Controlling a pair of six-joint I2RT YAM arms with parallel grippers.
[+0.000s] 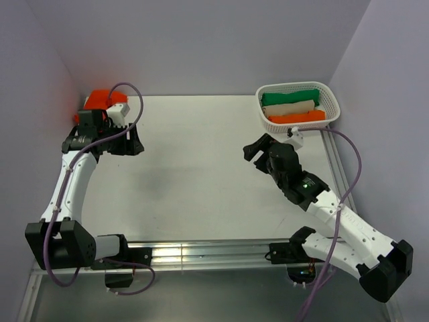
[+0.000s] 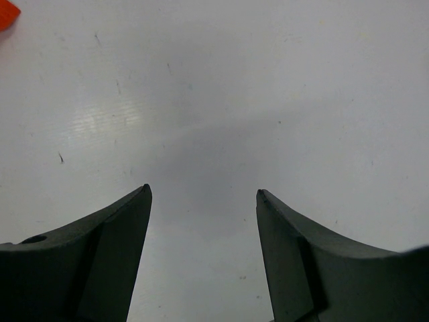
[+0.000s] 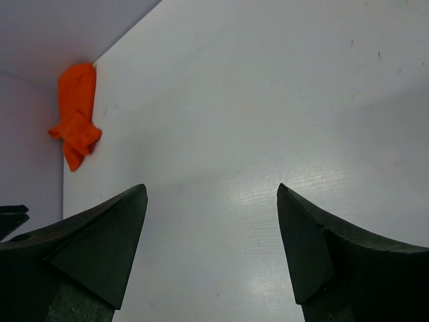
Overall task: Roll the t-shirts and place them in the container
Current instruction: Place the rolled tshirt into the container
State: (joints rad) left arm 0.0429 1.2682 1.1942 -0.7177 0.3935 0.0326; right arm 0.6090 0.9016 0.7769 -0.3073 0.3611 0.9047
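Observation:
A bright orange t-shirt (image 1: 99,98) lies bunched in the far left corner of the table, partly hidden behind my left wrist. The right wrist view shows this t-shirt (image 3: 76,121) against the wall. My left gripper (image 1: 131,143) hovers just right of it, open, with only bare table between its fingers (image 2: 204,191); a scrap of orange (image 2: 6,13) shows at the frame's corner. My right gripper (image 1: 257,148) sits mid-table below the basket, open and holding nothing (image 3: 211,188). Rolled t-shirts in green (image 1: 289,97), cream (image 1: 289,108) and orange (image 1: 299,117) lie in the basket.
A white mesh basket (image 1: 334,107) stands at the far right corner. Purple walls close the table at the back and both sides. A metal rail (image 1: 201,251) runs along the near edge between the arm bases.

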